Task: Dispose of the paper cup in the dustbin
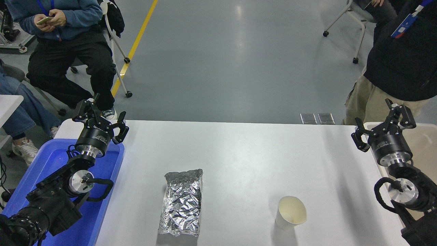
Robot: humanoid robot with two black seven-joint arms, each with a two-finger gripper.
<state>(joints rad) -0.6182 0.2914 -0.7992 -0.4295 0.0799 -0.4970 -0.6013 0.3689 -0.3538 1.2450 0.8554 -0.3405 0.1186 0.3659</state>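
Note:
The paper cup, small, white with a cream inside, stands on the white table near the front right, its mouth tilted toward the camera. The dustbin, beige with a thick white rim, sits past the table's right edge, partly hidden by my right arm. My right gripper is open and empty, raised over the table's right edge by the bin's rim, well behind and to the right of the cup. My left gripper is open and empty, parked at the lower left over the blue tray.
A crinkled silver foil bag lies front centre, left of the cup. A blue plastic tray sits at the table's left. A seated person is at the far left and a standing person at the far right.

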